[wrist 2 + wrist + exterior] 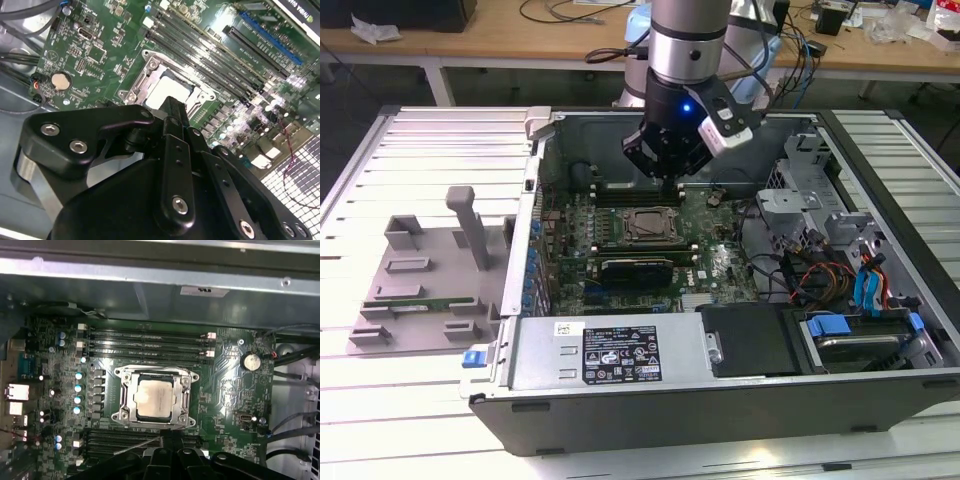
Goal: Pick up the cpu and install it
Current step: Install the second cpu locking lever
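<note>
White slatted tabletop [380, 420] fills the foreground of the exterior view, carrying an open computer case [720, 380] that lies on its side with its interior facing up. On the exterior view's left of the case sits a grey plastic fixture [420, 275] with an upright post. Inside the case, the nearest part holds a labelled metal box [610, 352] and a black drive bay [750, 340]; beyond them lies the green motherboard [705, 270]. The cpu [155, 398] rests in the socket frame [155, 397] at the middle of the board, its pale silvery top plate facing up, square and flat, with memory slots [150, 342] running alongside. Above the far part of the board, the arm hangs straight down, its gripper [668, 165] hovering just past the socket and clear of the case walls. In both wrist views the black fingers [175, 150] sit pressed together with nothing between them, above the socket's edge. Cables [825, 280] crowd the case's side on the exterior view's right.
</note>
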{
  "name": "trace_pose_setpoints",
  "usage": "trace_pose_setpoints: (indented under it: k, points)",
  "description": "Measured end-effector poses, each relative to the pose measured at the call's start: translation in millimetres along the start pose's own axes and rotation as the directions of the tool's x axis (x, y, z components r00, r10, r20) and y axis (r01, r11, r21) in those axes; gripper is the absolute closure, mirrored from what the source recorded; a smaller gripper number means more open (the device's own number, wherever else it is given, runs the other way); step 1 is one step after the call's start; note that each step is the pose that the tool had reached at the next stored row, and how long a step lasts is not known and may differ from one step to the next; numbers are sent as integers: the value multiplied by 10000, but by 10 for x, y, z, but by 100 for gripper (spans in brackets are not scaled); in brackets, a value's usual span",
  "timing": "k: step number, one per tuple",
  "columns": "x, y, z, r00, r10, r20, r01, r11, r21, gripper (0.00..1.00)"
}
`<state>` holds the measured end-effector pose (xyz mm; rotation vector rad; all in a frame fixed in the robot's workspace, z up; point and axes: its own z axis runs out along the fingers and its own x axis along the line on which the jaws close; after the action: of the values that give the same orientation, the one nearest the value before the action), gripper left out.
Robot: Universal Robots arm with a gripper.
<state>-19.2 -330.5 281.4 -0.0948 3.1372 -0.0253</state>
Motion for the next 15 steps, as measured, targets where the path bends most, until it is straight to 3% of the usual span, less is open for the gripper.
trace_pose_setpoints:
  k: [2, 6, 7, 8, 10, 11, 13, 15]
  points:
    - [2, -36, 1, 10000, 0, 1, 0, 10000, -29, 89]
    - [11, -184, 8, 10000, 1, 9, -1, 9999, -157, 89]
    - [15, -239, 10, 10000, 1, 13, -1, 9997, -227, 89]
    - [18, -270, 13, 10000, 2, 21, -1, 9993, -368, 89]
    - [30, -365, 16, 10000, 8, 65, 0, 9940, -1095, 89]
    - [40, -410, 21, 10000, 10, 80, 1, 9913, -1320, 89]
    - [56, -503, 31, 10000, 12, 92, 2, 9882, -1533, 89]
    - [64, -539, 89, 10000, 15, 95, 1, 9874, -1582, 89]
